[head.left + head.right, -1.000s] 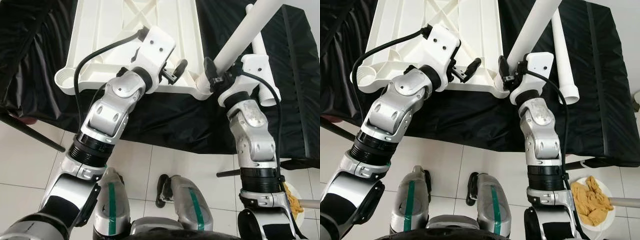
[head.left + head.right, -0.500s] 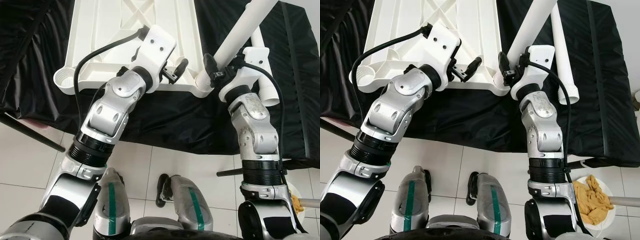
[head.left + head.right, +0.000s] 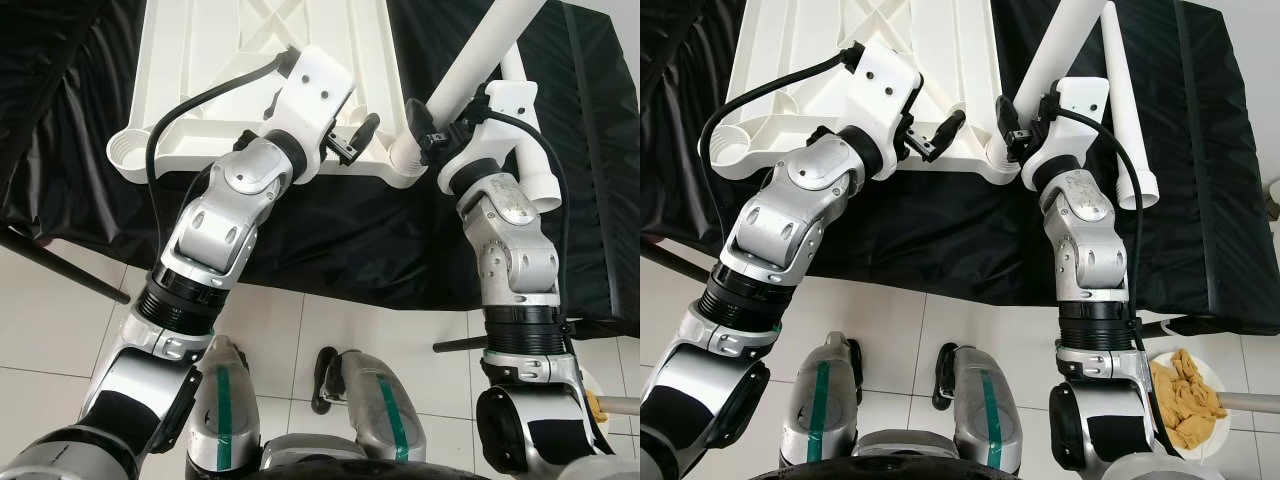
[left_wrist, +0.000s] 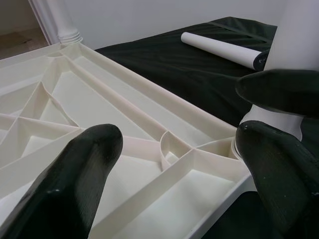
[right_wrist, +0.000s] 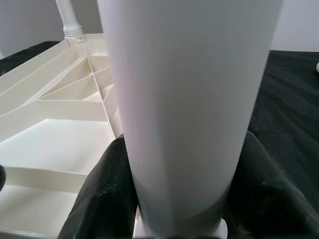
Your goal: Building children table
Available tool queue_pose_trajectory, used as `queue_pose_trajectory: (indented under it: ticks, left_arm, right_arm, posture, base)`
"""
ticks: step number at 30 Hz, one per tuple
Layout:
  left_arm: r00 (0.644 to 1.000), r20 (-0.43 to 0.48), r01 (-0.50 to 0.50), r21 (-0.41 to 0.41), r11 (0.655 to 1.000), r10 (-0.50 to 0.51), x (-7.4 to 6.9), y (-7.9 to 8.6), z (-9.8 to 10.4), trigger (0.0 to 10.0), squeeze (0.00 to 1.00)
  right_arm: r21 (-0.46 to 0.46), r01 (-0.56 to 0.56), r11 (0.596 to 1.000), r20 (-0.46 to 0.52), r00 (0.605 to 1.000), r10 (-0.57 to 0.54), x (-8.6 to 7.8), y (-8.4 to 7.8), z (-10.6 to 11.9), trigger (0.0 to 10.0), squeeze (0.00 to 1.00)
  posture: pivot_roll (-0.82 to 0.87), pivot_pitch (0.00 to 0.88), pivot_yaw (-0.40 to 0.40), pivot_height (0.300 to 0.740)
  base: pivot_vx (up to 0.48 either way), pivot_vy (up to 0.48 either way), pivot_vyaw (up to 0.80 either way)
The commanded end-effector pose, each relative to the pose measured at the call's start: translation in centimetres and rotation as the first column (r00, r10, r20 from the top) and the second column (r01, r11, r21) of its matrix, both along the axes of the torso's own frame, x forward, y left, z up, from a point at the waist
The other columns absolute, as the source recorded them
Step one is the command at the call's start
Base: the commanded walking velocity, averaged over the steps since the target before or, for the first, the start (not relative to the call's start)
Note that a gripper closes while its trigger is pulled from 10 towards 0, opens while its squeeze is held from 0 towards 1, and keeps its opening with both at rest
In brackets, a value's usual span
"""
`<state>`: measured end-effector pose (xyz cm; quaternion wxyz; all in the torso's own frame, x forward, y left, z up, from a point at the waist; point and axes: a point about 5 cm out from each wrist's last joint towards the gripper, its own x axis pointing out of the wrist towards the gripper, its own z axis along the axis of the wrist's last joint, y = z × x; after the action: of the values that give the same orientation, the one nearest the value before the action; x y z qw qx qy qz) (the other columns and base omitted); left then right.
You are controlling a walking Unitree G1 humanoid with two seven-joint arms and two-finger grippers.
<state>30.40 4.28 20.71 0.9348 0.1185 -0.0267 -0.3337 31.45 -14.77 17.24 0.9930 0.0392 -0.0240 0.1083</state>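
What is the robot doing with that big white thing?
It is putting together a small table. The white tabletop lies upside down on a black cloth. The right end effector is shut around a white leg standing in the near corner socket. The left end effector is open over the tabletop's near edge. Another leg stands in a far corner, and a spare leg lies on the cloth.

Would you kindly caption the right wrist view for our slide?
Right gripper clamps a white table leg standing in the corner socket of the upturned white tabletop.
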Motion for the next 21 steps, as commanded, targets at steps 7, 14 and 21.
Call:
queue_pose_trajectory:
  ticks: [7, 14, 21]
  left_arm:
    - [0.999, 0.002, 0.041, 0.004, 0.999, -0.041, -0.4, -0.6, 0.3, 10.0, 0.00]
    - [0.999, 0.000, 0.042, 0.002, 0.999, -0.042, -0.3, -0.7, 0.4, 10.0, 0.00]
    - [0.999, 0.000, 0.040, 0.000, 0.999, -0.040, -0.4, -0.7, 0.4, 10.0, 0.00]
  right_arm:
    - [0.059, 0.141, 0.988, -0.123, 0.983, -0.133, 0.4, -0.3, -3.0, 10.0, 0.00]
    - [0.061, 0.193, 0.979, -0.104, 0.977, -0.186, 0.9, -0.3, -2.9, 10.0, 0.00]
    - [0.066, 0.245, 0.967, -0.088, 0.967, -0.239, 1.6, -0.3, -2.5, 10.0, 0.00]
  posture:
    - [0.14, 0.112, -0.083, 0.740]
    - [0.14, 0.113, -0.082, 0.740]
    - [0.14, 0.113, -0.085, 0.740]
  base:
    - [0.000, 0.000, 0.00]
    - [0.000, 0.000, 0.00]
    - [0.000, 0.000, 0.00]
